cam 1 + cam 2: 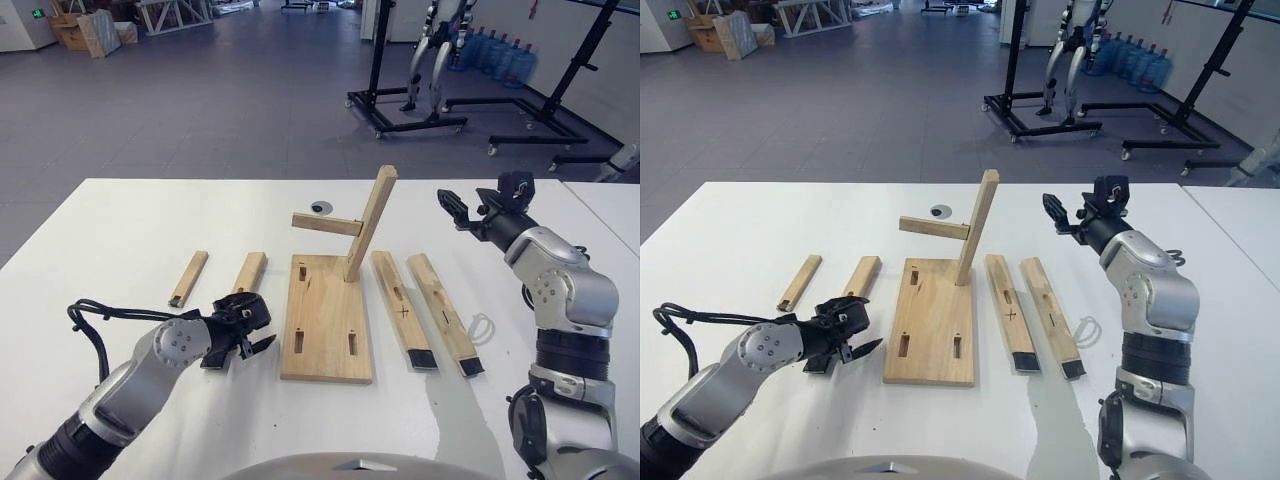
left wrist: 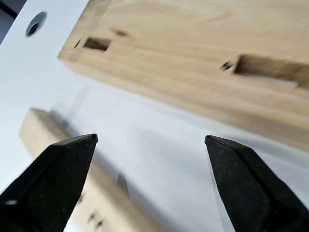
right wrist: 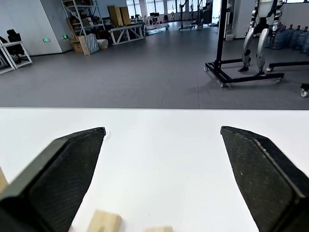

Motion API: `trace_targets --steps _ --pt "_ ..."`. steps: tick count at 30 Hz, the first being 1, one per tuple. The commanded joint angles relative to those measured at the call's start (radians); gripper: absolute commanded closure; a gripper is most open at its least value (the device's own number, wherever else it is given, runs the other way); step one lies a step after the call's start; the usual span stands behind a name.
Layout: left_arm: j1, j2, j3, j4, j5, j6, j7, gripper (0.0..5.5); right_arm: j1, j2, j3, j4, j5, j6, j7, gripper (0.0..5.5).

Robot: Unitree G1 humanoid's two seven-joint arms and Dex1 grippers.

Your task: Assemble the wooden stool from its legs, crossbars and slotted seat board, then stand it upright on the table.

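Seat board of pale wood with slots lies flat on the white counter. One wooden leg stands tilted in its far right slot, with a short crossbar jutting left. Two black-tipped legs lie just right. Left hand gapes wide beside the board's left edge; right hand, also wide, hangs raised over the counter's far right.

Reads plain white across the table. Shows pale tan wood grain on the seat board, darker inside its slots. Same pale wood on the leg just beside it, capped black at the near end, marked with a dark cross. Matte black on left end effector and right end effector.
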Motion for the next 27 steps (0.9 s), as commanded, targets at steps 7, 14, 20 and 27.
trace_targets --steps 7,14,20,27 --pt "-0.24 -0.145 0.548 -0.032 -0.393 0.286 0.021 1.41 0.183 -0.065 0.089 -0.307 0.017 0.522 -0.079 1.1" --pt "-0.27 -0.298 0.679 -0.013 -0.448 0.354 0.236 1.41 0.246 -0.052 0.145 -0.398 -0.009 0.664 -0.115 1.1" --pt "-0.224 -0.306 0.716 -0.007 -0.461 0.363 0.295 1.41 0.356 -0.018 0.227 -0.447 -0.031 0.674 -0.137 1.1" --pt "-0.202 -0.299 0.719 0.017 -0.462 0.352 0.326 1.41 0.447 -0.039 0.252 -0.397 -0.1 0.611 -0.167 1.1"
